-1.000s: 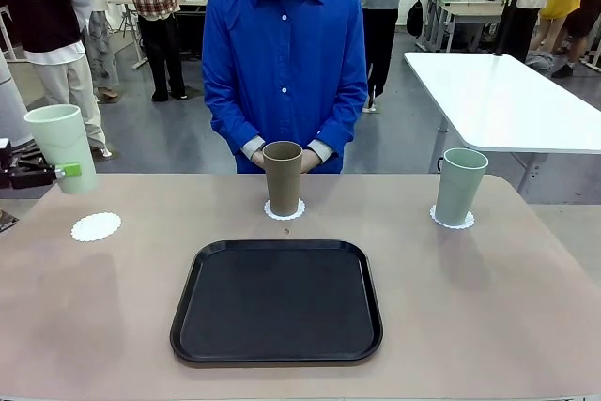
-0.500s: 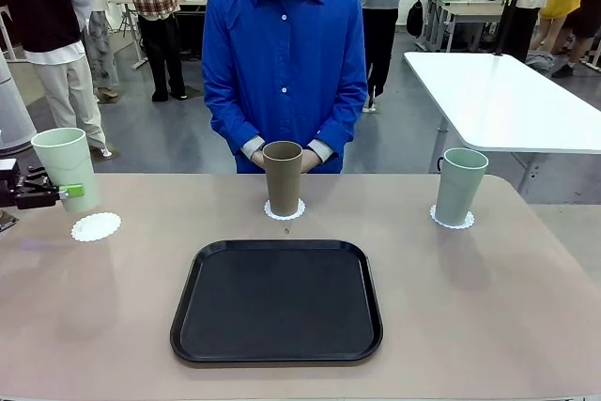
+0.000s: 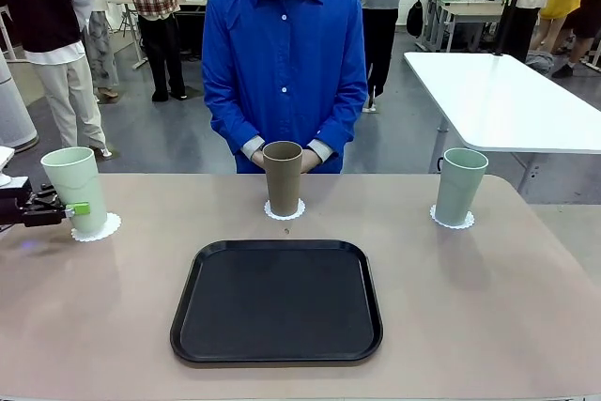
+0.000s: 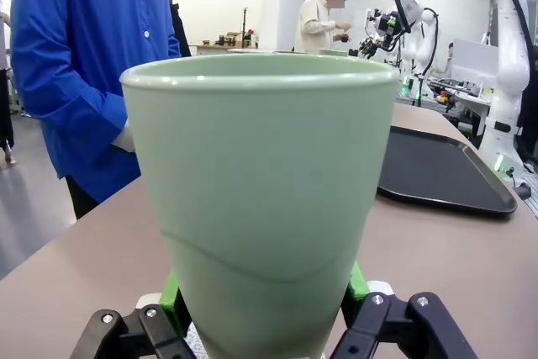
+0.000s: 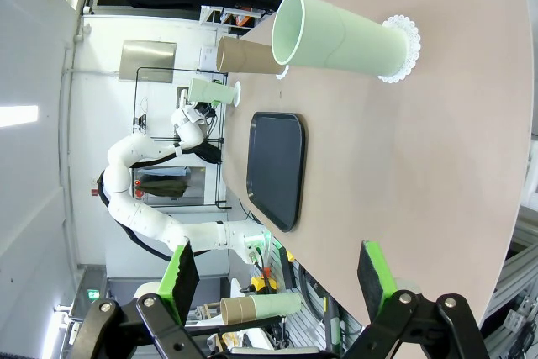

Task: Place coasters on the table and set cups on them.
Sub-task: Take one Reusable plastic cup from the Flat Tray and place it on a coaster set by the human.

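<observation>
A pale mint cup (image 3: 74,187) stands upright over the left coaster (image 3: 106,227), its base at the doily; whether it rests on it I cannot tell. My left gripper (image 3: 69,208) is shut on this cup low down. In the left wrist view the cup (image 4: 262,191) rises between the green pads (image 4: 172,294). The tan-brown cup (image 3: 283,177) stands on a coaster (image 3: 285,212) in front of the person. A second mint cup (image 3: 460,185) stands on the right coaster (image 3: 452,222). My right gripper (image 5: 278,275) is open over the table's edge, well short of that mint cup (image 5: 336,39).
A black tray (image 3: 277,300) lies in the middle of the beige table (image 3: 488,307). The person's hands (image 3: 312,159) are clasped just behind the tan-brown cup. A white table (image 3: 498,96) stands at the back right.
My left gripper has lowered the mint cup and shifted it slightly right, from above and left of the left coaster down onto it. Nothing else moved.
</observation>
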`<state>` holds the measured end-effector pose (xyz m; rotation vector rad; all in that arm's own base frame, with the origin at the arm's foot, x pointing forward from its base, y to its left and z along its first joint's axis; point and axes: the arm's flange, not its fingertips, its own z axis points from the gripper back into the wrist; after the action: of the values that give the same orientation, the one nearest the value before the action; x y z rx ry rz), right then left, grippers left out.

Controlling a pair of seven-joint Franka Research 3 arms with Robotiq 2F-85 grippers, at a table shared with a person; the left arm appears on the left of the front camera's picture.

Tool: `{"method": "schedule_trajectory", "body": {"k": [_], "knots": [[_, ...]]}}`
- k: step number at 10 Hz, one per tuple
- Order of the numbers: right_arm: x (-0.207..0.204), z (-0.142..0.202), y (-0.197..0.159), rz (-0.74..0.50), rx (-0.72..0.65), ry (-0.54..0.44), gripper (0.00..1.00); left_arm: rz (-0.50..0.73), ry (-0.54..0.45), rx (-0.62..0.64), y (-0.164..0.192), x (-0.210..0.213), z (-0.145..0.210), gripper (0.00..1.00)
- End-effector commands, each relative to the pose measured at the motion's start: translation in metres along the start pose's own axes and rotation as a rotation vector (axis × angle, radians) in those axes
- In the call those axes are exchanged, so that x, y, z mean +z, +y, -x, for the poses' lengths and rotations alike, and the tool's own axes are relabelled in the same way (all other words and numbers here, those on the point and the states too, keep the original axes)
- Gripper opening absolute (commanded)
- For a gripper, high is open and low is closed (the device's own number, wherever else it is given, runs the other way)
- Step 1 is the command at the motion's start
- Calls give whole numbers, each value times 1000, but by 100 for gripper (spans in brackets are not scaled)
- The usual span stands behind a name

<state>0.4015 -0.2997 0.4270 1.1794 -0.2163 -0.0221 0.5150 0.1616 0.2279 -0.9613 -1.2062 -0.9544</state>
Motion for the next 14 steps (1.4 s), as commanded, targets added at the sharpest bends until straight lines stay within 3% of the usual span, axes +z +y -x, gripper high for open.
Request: {"method": "schedule_trajectory", "body": {"k": [1,8,10,12,14], "knots": [[0,-1,1,7,-9,-1,100,47,-32,-14,4,3,-2,83],[0,-1,1,7,-9,-1,100,26,-30,7,1,-2,3,83],[0,-1,1,7,-9,-1,100,118,-28,-67,3,0,12,83],[0,-1,1,7,-9,-1,100,182,-105,-101,2,-2,10,83],[0,-1,1,7,-9,-1,100,191,-117,-130,4,-1,9,83]]}}
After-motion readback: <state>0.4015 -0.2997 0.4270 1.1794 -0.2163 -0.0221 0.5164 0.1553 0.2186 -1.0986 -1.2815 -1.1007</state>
